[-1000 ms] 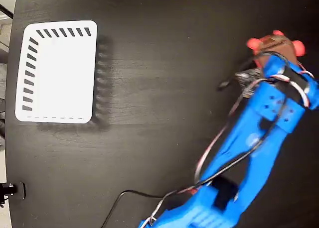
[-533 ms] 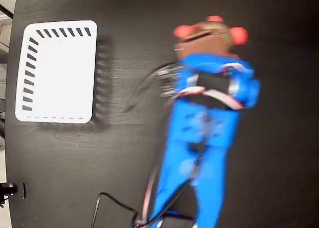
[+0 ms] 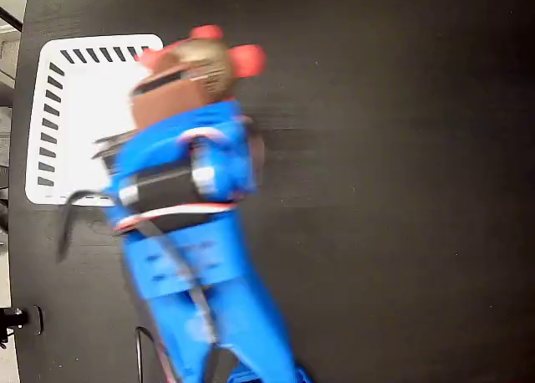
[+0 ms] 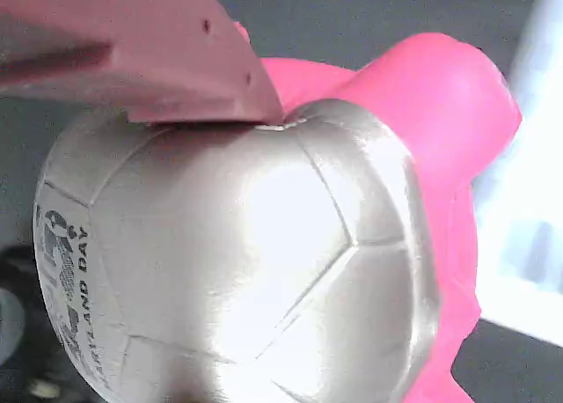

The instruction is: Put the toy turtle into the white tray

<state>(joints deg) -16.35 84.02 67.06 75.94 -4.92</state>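
Note:
The toy turtle (image 3: 205, 61), gold-bronze shell with pink-red legs, hangs in the air at the right rim of the white tray (image 3: 75, 107). My gripper (image 3: 180, 86) is shut on it, at the end of the blue arm (image 3: 188, 232) that reaches up from the bottom edge. In the wrist view the turtle (image 4: 246, 262) fills the frame, its shiny panelled shell bearing dark lettering at the left, with one brownish finger (image 4: 149, 55) pressed onto the shell's top. A strip of the tray (image 4: 537, 201) shows at the right edge there. The arm hides the tray's lower right part.
A dark wooden table (image 3: 393, 191) carries everything. Cables trail from the arm near the bottom left. A small dark clamp (image 3: 17, 319) sits at the table's left edge.
The arm has swung left across the table with the turtle in its grip, from the right side to the tray's right rim. The tray has not moved.

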